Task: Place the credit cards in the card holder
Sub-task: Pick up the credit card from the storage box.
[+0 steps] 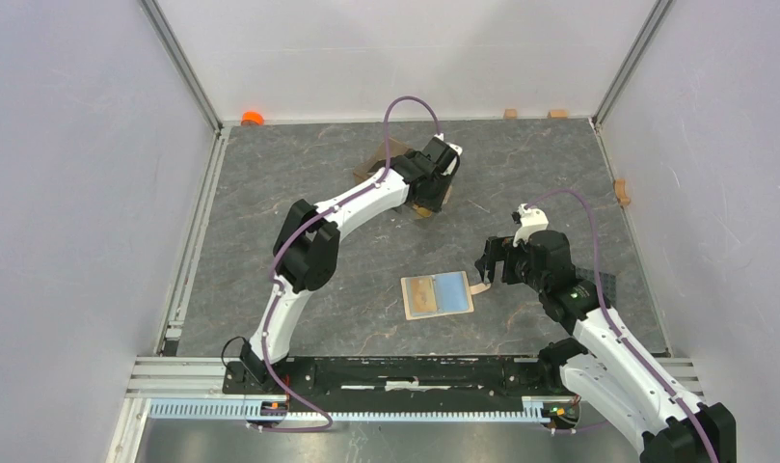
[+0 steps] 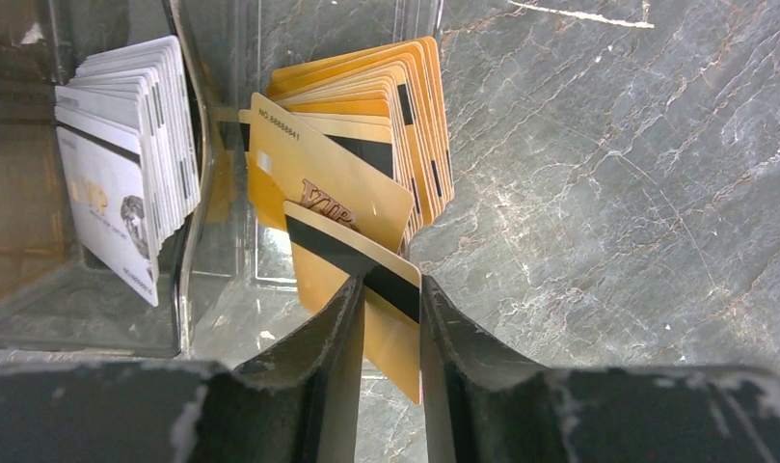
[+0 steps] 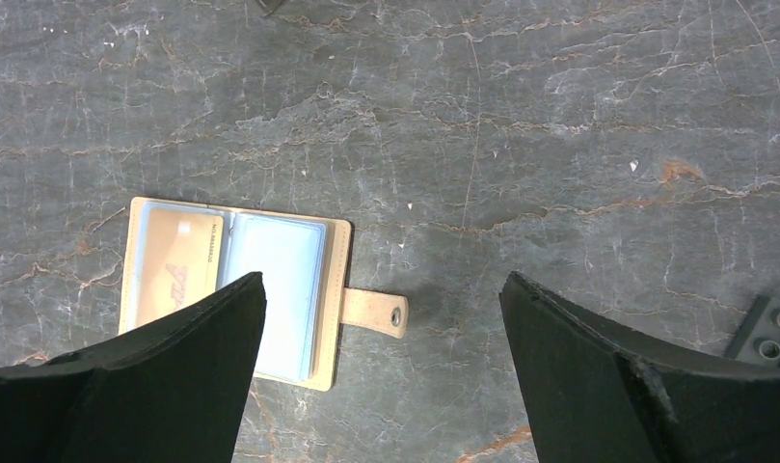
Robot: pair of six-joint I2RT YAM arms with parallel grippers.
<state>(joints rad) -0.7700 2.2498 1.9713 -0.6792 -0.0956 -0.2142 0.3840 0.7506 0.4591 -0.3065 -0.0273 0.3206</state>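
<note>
The left gripper (image 2: 386, 323) fills the bottom of its wrist view, its two dark fingers (image 2: 339, 333) pressed in on either face of one orange-gold card (image 2: 352, 256) with a black stripe. The card stands on edge and tilted, probably so its thin faces meet the pads. Whether the pads bear on it firmly is hard to tell from this angle.

That card sits at the front of the gold stack (image 2: 386, 106), which leans fanned in one compartment of the clear divided box (image 2: 188, 193). A wall keeps the silver-grey cards (image 2: 125, 164) apart in the next compartment. The box stands well beyond the card holder (image 1: 437, 294), toward the far side of the table (image 1: 299, 183) and slightly left.

The card holder lies open and flat, pockets up, so a card can be slid in from above. Its left pocket seems to hold a gold card (image 3: 178, 270) already, and its snap tab (image 3: 376, 311) sticks out to the right.

The right gripper (image 3: 383, 285) hangs just right of the card holder, over the tab, jaws spread wide and empty. Judging by that spot, it waits to steady the holder.
</note>
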